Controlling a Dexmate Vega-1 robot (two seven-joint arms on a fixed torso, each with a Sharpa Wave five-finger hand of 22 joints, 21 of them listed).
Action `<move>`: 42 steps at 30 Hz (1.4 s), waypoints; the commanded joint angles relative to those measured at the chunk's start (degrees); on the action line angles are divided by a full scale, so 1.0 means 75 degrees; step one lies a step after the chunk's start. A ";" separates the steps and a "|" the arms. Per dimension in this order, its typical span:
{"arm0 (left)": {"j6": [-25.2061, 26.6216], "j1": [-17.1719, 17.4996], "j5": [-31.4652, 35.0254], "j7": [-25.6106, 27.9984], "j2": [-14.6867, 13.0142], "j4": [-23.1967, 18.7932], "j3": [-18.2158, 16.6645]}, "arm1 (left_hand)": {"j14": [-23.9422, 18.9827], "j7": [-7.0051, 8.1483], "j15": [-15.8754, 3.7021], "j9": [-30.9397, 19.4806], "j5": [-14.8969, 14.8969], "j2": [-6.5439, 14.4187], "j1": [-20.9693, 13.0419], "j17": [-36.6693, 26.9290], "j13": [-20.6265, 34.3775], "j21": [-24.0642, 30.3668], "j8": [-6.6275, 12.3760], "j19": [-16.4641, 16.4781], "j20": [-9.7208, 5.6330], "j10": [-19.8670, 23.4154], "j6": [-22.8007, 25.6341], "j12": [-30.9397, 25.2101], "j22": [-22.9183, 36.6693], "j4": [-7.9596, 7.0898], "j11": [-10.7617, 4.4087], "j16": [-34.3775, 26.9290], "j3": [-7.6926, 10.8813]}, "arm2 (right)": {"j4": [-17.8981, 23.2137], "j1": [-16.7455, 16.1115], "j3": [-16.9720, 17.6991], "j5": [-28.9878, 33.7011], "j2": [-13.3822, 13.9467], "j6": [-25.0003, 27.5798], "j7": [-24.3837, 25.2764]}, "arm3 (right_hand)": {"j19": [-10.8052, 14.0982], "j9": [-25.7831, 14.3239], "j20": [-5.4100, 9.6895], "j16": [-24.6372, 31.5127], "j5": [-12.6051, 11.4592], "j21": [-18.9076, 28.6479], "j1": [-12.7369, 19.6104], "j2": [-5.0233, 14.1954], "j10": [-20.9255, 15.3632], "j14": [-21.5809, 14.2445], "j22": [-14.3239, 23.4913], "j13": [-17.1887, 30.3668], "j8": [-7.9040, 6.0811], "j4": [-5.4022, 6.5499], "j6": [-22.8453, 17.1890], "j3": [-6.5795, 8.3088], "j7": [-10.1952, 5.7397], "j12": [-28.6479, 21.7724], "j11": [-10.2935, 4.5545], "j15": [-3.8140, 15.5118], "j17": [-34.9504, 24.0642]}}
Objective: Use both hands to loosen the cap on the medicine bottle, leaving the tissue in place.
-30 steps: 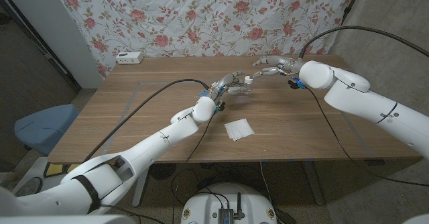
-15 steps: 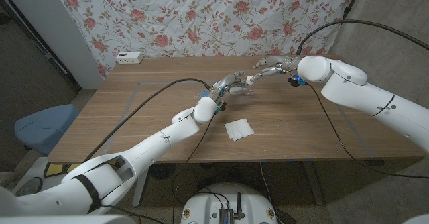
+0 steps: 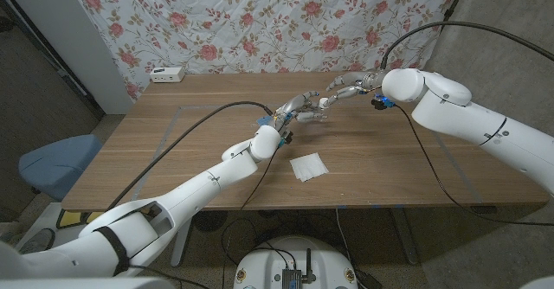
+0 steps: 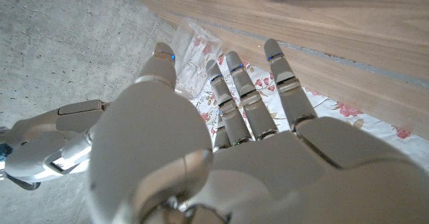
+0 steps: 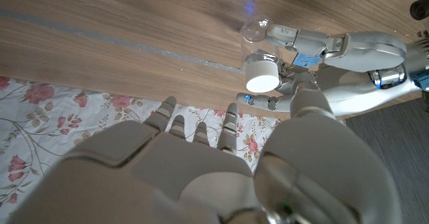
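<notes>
My left hand [image 3: 297, 107] holds the small clear medicine bottle [image 3: 318, 105] above the far middle of the table, its white cap [image 5: 261, 76] pointing toward my right hand. In the left wrist view the clear bottle [image 4: 191, 53] sits between my left hand's [image 4: 221, 157] thumb and fingers. My right hand [image 3: 348, 87] hovers just beyond the cap with its fingers spread and holds nothing; in the right wrist view my right hand [image 5: 201, 170] is a short gap from the cap. A white tissue [image 3: 309, 166] lies on the table nearer to me.
A white box [image 3: 167, 74] sits at the table's [image 3: 173, 150] far left edge. A black cable [image 3: 199, 129] runs over the table along my left arm. A floral cloth [image 3: 260, 29] hangs behind, and a blue chair [image 3: 52, 163] stands left of the table.
My right forearm and elbow have swung a little toward picture left. Both hands and the bottle stay about where they were.
</notes>
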State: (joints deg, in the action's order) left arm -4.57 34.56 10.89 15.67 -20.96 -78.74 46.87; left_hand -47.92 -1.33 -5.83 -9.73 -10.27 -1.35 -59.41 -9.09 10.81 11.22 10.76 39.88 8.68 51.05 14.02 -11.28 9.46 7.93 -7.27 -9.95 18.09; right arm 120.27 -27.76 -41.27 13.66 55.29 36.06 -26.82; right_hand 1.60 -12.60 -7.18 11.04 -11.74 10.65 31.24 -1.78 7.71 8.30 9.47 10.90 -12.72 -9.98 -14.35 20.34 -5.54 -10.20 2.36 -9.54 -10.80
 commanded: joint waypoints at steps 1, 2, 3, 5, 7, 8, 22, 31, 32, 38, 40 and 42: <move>-0.0088 0.0104 0.0061 0.0028 -0.0071 -0.0080 -0.0035 | -0.0074 0.0010 -0.0614 -0.0039 -0.0025 0.0020 -0.0032 -0.0014 0.0036 -0.0013 0.0022 0.0037 -0.0033 0.0083 0.0048 -0.0030 0.0033 -0.0018 -0.0027 -0.0003 0.0070 | 0.0123 0.0008 -0.0092 0.0181 -0.0045 0.0121 -0.0022 | 0.0089 -0.0048 0.0014 0.0050 -0.0028 0.0045 0.0162 0.0002 0.0026 -0.0101 0.0021 0.0017 -0.0098 -0.0003 -0.0173 0.0082 0.0008 -0.0079 0.0030 0.0003 -0.0017; -0.0036 0.0118 0.0072 0.0038 -0.0071 -0.0111 -0.0042 | -0.0087 0.0025 -0.0620 -0.0039 -0.0026 0.0026 -0.0031 -0.0015 0.0036 -0.0014 0.0024 0.0038 -0.0035 0.0093 0.0057 -0.0033 0.0033 -0.0020 -0.0030 -0.0007 0.0074 | 0.0130 -0.0003 -0.0099 0.0204 -0.0048 0.0120 -0.0001 | 0.0105 -0.0057 0.0039 0.0054 -0.0028 0.0048 0.0189 -0.0003 0.0011 -0.0113 0.0021 0.0017 -0.0123 -0.0005 -0.0216 0.0092 -0.0005 -0.0087 0.0042 0.0004 -0.0017; -0.0036 0.0129 0.0081 0.0048 -0.0080 -0.0128 -0.0047 | -0.0091 0.0025 -0.0618 -0.0039 -0.0025 0.0025 -0.0027 -0.0015 0.0036 -0.0017 0.0021 0.0032 -0.0034 0.0087 0.0053 -0.0029 0.0033 -0.0021 -0.0029 -0.0008 0.0075 | 0.0134 -0.0011 -0.0102 0.0218 -0.0051 0.0116 0.0009 | 0.0116 -0.0062 0.0057 0.0062 -0.0028 0.0051 0.0203 -0.0006 0.0005 -0.0135 0.0021 0.0017 -0.0131 -0.0006 -0.0225 0.0097 -0.0002 -0.0091 0.0045 0.0010 -0.0017; 0.0022 0.0148 0.0095 0.0048 -0.0096 -0.0185 -0.0058 | -0.0093 0.0030 -0.0622 -0.0039 -0.0025 0.0020 -0.0026 -0.0014 0.0036 -0.0025 0.0021 0.0020 -0.0033 0.0097 0.0059 -0.0032 0.0033 -0.0019 -0.0036 -0.0006 0.0076 | 0.0139 -0.0022 -0.0111 0.0246 -0.0063 0.0120 0.0028 | 0.0137 -0.0077 0.0073 0.0068 -0.0027 0.0054 0.0245 -0.0017 -0.0008 -0.0161 0.0021 0.0016 -0.0176 -0.0007 -0.0305 0.0112 -0.0004 -0.0099 0.0033 0.0022 -0.0015; 0.0042 0.0160 0.0097 0.0044 -0.0107 -0.0216 -0.0069 | -0.0090 0.0037 -0.0623 -0.0039 -0.0025 0.0026 -0.0024 -0.0014 0.0036 -0.0028 0.0021 0.0014 -0.0034 0.0109 0.0064 -0.0035 0.0033 -0.0021 -0.0041 -0.0004 0.0081 | 0.0148 -0.0032 -0.0129 0.0301 -0.0079 0.0137 0.0061 | 0.0156 -0.0088 0.0092 0.0073 -0.0026 0.0058 0.0278 -0.0025 -0.0016 -0.0183 0.0020 0.0016 -0.0209 -0.0009 -0.0362 0.0123 -0.0002 -0.0103 0.0030 0.0029 -0.0014; 0.0008 0.0157 0.0103 0.0037 -0.0118 -0.0211 -0.0066 | -0.0090 0.0040 -0.0618 -0.0040 -0.0026 0.0030 -0.0021 -0.0015 0.0037 -0.0030 0.0021 0.0012 -0.0029 0.0106 0.0069 -0.0033 0.0033 -0.0024 -0.0035 -0.0004 0.0084 | 0.0156 -0.0030 -0.0148 0.0341 -0.0081 0.0142 0.0066 | 0.0166 -0.0096 0.0101 0.0076 -0.0025 0.0059 0.0302 -0.0030 -0.0038 -0.0196 0.0020 0.0016 -0.0235 -0.0010 -0.0408 0.0132 0.0012 -0.0112 0.0026 0.0035 -0.0013; 0.0087 0.0218 0.0145 0.0000 -0.0157 -0.0346 -0.0087 | -0.0105 0.0065 -0.0620 -0.0041 -0.0026 0.0047 0.0001 -0.0016 0.0038 -0.0044 0.0012 -0.0006 -0.0026 0.0112 0.0083 -0.0025 0.0033 -0.0032 -0.0035 -0.0004 0.0109 | 0.0241 -0.0225 -0.0124 0.0544 -0.0133 0.0251 0.0307 | 0.0463 -0.0204 0.0180 0.0120 0.0026 0.0108 0.0729 -0.0136 -0.0197 -0.0437 0.0016 0.0015 -0.0517 -0.0051 -0.0815 0.0260 -0.0095 -0.0158 -0.0020 0.0158 -0.0004; 0.0029 0.0136 0.0224 -0.0053 -0.0133 -0.0266 -0.0025 | -0.0114 0.0082 -0.0633 -0.0041 -0.0025 0.0048 0.0011 -0.0015 0.0038 -0.0050 0.0007 -0.0014 -0.0025 0.0105 0.0090 -0.0017 0.0033 -0.0032 -0.0020 -0.0002 0.0123 | 0.0204 -0.0304 -0.0096 0.0596 -0.0183 0.0183 0.0443 | 0.0674 -0.0306 0.0364 0.0134 0.0089 0.0117 0.1106 -0.0235 -0.0381 -0.0616 0.0014 0.0015 -0.0791 -0.0050 -0.1196 0.0358 -0.0067 -0.0186 -0.0001 0.0403 0.0005; 0.0024 0.0125 0.0224 -0.0061 -0.0122 -0.0251 -0.0020 | -0.0116 0.0082 -0.0638 -0.0041 -0.0025 0.0049 0.0012 -0.0015 0.0038 -0.0050 0.0008 -0.0014 -0.0026 0.0112 0.0093 -0.0020 0.0033 -0.0032 -0.0025 -0.0002 0.0124 | 0.0199 -0.0311 -0.0094 0.0608 -0.0183 0.0170 0.0462 | 0.0695 -0.0318 0.0380 0.0133 0.0094 0.0117 0.1143 -0.0246 -0.0427 -0.0631 0.0014 0.0015 -0.0819 -0.0048 -0.1230 0.0367 -0.0070 -0.0198 -0.0007 0.0438 0.0006; 0.0011 0.0107 0.0237 -0.0071 -0.0107 -0.0225 -0.0008 | -0.0130 0.0100 -0.0634 -0.0042 -0.0024 0.0050 0.0022 -0.0015 0.0038 -0.0050 0.0009 -0.0009 -0.0026 0.0117 0.0106 -0.0019 0.0033 -0.0034 -0.0044 -0.0005 0.0131 | 0.0119 -0.0337 -0.0063 0.0590 -0.0225 0.0079 0.0524 | 0.0767 -0.0357 0.0425 0.0139 0.0112 0.0116 0.1261 -0.0270 -0.0506 -0.0705 0.0014 0.0016 -0.0934 -0.0037 -0.1404 0.0395 -0.0094 -0.0207 -0.0001 0.0483 0.0010; 0.0008 0.0092 0.0258 -0.0084 -0.0107 -0.0216 0.0007 | -0.0132 0.0104 -0.0629 -0.0042 -0.0024 0.0052 0.0026 -0.0015 0.0038 -0.0050 0.0006 -0.0009 -0.0026 0.0112 0.0104 -0.0015 0.0033 -0.0035 -0.0052 -0.0004 0.0135 | 0.0046 -0.0328 -0.0065 0.0577 -0.0260 0.0004 0.0547 | 0.0809 -0.0373 0.0460 0.0138 0.0119 0.0121 0.1304 -0.0273 -0.0521 -0.0725 0.0014 0.0016 -0.0976 -0.0029 -0.1461 0.0406 -0.0102 -0.0204 0.0000 0.0494 0.0011; 0.0001 0.0086 0.0259 -0.0089 -0.0102 -0.0206 0.0010 | -0.0138 0.0106 -0.0638 -0.0042 -0.0025 0.0057 0.0030 -0.0016 0.0039 -0.0051 0.0004 -0.0010 -0.0022 0.0113 0.0104 -0.0015 0.0033 -0.0037 -0.0046 -0.0005 0.0140 | 0.0012 -0.0327 -0.0068 0.0583 -0.0286 -0.0011 0.0566 | 0.0829 -0.0383 0.0477 0.0137 0.0122 0.0122 0.1328 -0.0275 -0.0550 -0.0736 0.0014 0.0016 -0.0997 -0.0025 -0.1486 0.0412 -0.0106 -0.0210 0.0005 0.0515 0.0012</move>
State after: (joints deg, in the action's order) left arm -4.34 35.62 12.49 15.32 -21.93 -80.74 46.61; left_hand -48.33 -0.92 -6.05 -9.73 -10.11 -1.73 -59.03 -9.10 10.82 11.02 10.76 39.89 8.69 51.23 14.43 -11.05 9.46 7.58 -7.46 -9.95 18.71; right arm 121.60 -29.90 -42.08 18.00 53.87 37.23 -23.54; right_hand 7.20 -15.29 -3.63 11.89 -11.01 11.08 40.74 -3.74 3.95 2.95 9.47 10.90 -19.74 -10.12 -24.68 23.01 -6.45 -11.48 2.36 -6.05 -10.66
